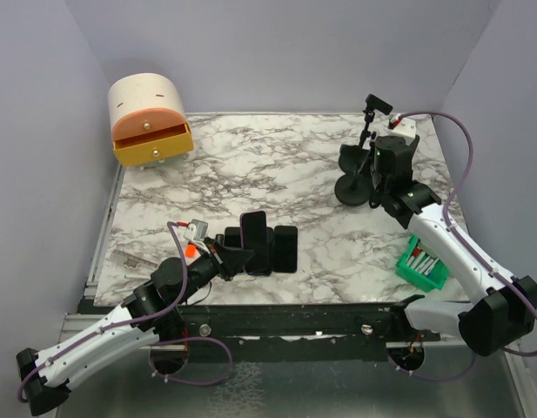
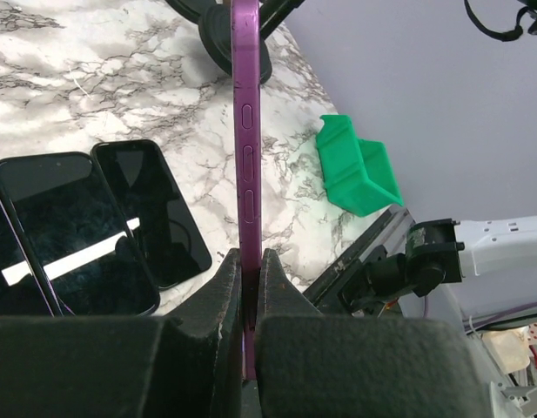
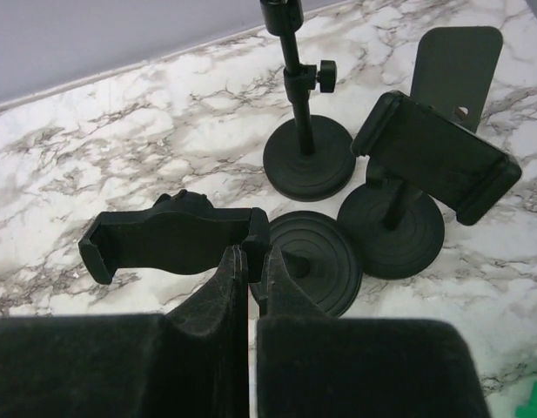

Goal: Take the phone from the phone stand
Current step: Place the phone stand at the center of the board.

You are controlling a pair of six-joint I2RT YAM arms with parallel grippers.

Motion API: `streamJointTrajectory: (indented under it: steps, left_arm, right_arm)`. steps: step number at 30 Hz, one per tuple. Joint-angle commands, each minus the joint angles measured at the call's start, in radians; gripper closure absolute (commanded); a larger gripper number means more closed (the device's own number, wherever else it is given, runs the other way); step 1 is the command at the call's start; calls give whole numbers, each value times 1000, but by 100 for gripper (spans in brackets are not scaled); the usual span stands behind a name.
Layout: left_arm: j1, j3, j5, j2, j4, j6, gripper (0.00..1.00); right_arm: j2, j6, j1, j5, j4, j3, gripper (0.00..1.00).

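Observation:
A purple phone [image 2: 247,131] stands edge-on between the fingers of my left gripper [image 2: 248,254], which is shut on its lower end. From above, the phone [image 1: 254,228] sits in the left gripper [image 1: 240,252] near the table's front, far from the stands. My right gripper [image 3: 255,252] is shut on the end of the empty black clamp of a phone stand [image 3: 168,239], whose round base [image 3: 318,259] lies just behind. In the top view the right gripper [image 1: 375,185] is at that phone stand [image 1: 351,190], at the back right.
Three black phones [image 2: 77,231] [image 2: 155,209] lie flat beside the held one. More black stands [image 3: 307,157] [image 3: 433,157] and a flat plate stand [image 3: 455,74] crowd the right gripper. A green bin [image 1: 422,266] sits front right, an orange drawer box [image 1: 149,122] back left.

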Motion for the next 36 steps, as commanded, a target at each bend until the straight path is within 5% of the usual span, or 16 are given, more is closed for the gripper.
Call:
streamJointTrajectory:
  steps: [1, 24, 29, 34, 36]
  left_arm:
    - [-3, -20, -26, -28, 40, -23, 100]
    - [-3, -41, -19, -27, 41, -56, 100]
    - [-3, -26, -27, -3, 19, -52, 100]
    - [-3, 9, -14, 62, 3, -34, 100]
    - [-3, 20, -1, 91, 7, -34, 100]
  right_arm:
    - [41, 56, -44, -91, 119, 35, 100]
    - [163, 106, -108, -146, 160, 0, 99]
    - [149, 111, -108, -198, 132, 8, 35]
    - [110, 110, -108, -244, 54, 34, 5]
    - [62, 114, -108, -271, 34, 36, 1]
